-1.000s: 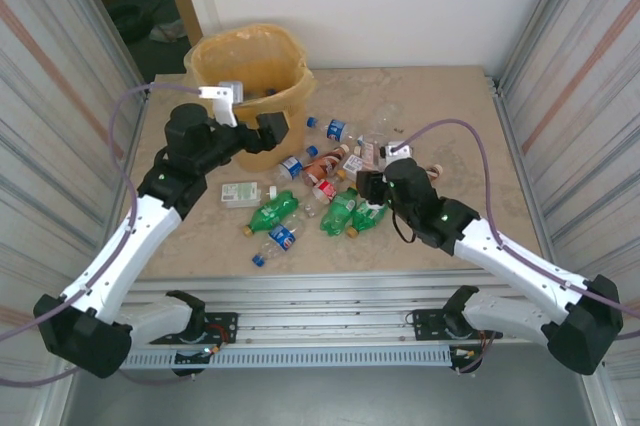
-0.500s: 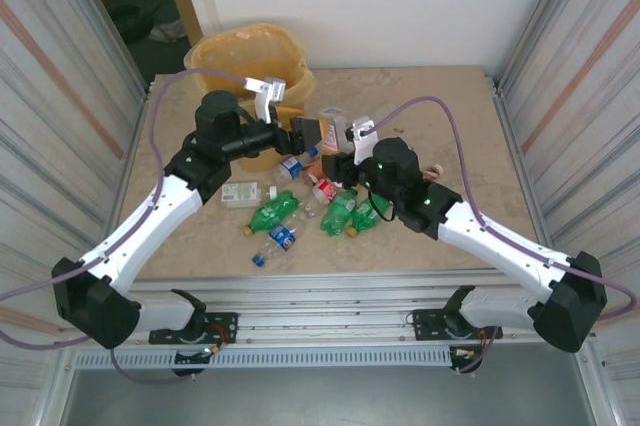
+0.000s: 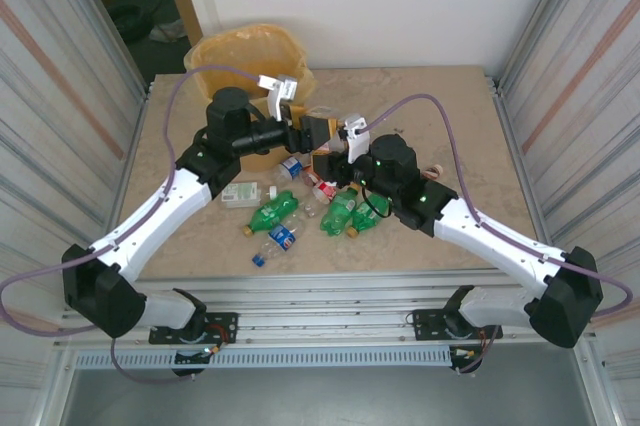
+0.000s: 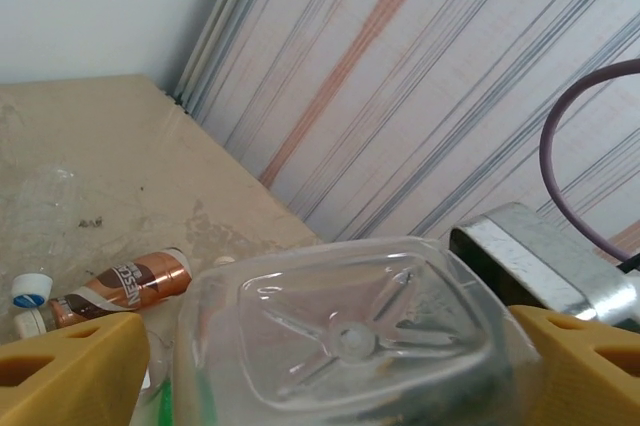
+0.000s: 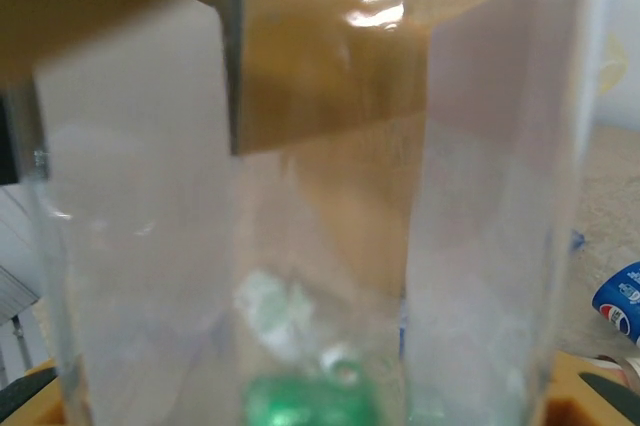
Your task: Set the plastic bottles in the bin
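Bottle (image 4: pixel 350 336), clear, pinched in your right pincer (image 5: pixel 310 406), left pincer (image 4: pixel 330 381) spread about its base, bin (image 3: pixel 245 51) just beside, open bench (image 3: pixel 460 111) rightward.

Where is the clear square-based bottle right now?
The clear bottle is up over mid-table in the top view, just right of the bin, held by the right hand, its base between the fingers of the left hand.

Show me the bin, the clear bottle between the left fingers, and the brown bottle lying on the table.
bin (image 3: pixel 230 46), top view, on its lined inner wall.
clear bottle (image 4: pixel 350 331), left wrist view, on its square base.
brown bottle (image 4: pixel 135 281), left wrist view, on its label.
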`<state>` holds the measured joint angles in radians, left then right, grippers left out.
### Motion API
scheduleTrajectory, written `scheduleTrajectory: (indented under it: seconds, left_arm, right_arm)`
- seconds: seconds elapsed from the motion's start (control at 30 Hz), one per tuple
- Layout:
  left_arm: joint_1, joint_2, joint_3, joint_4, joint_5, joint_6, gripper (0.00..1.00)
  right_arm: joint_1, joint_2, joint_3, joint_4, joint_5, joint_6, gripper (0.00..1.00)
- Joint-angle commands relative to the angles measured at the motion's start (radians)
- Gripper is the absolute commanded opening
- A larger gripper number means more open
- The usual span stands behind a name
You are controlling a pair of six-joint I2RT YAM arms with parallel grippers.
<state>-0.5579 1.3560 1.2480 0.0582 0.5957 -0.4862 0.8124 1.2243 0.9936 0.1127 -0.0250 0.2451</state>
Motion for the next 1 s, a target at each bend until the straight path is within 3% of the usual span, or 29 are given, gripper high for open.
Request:
scheduleTrajectory:
  seconds: [0.0,0.17,0.4,0.47,0.6,0.7,0.83,0.97]
  left_arm:
    - [-0.009,0.010,0.037,0.035,0.035,-0.015,0.84]
    - [-0.011,0.020,0.041,0.031,0.036,-0.020,0.60]
    - [-0.011,0.013,0.046,-0.001,-0.007,0.009,0.25]
    - [-0.011,0.007,0.060,-0.034,-0.032,0.037,0.21]
    - [-0.003,-0.004,0.100,-0.086,-0.091,0.091,0.14]
    - [0.022,0.001,0.145,-0.120,-0.105,0.117,0.11]
    - [0.075,0.016,0.223,-0.159,-0.112,0.152,0.10]
    - [0.128,0.037,0.324,-0.202,-0.147,0.206,0.10]
  right_arm:
    - [0.008,0.005,0.047,0.044,-0.014,-0.028,0.35]
    - [0.008,0.014,0.056,0.038,-0.004,-0.027,0.37]
    - [0.008,0.009,0.054,-0.001,0.041,-0.021,0.53]
    - [0.008,0.005,0.055,-0.016,0.054,-0.018,0.59]
    - [0.008,-0.017,0.053,-0.058,0.069,-0.014,0.83]
    - [0.008,-0.045,0.045,-0.086,0.090,-0.005,0.94]
    - [0.008,-0.101,0.024,-0.105,0.112,0.005,0.99]
    - [0.008,-0.165,0.002,-0.140,0.168,0.017,0.99]
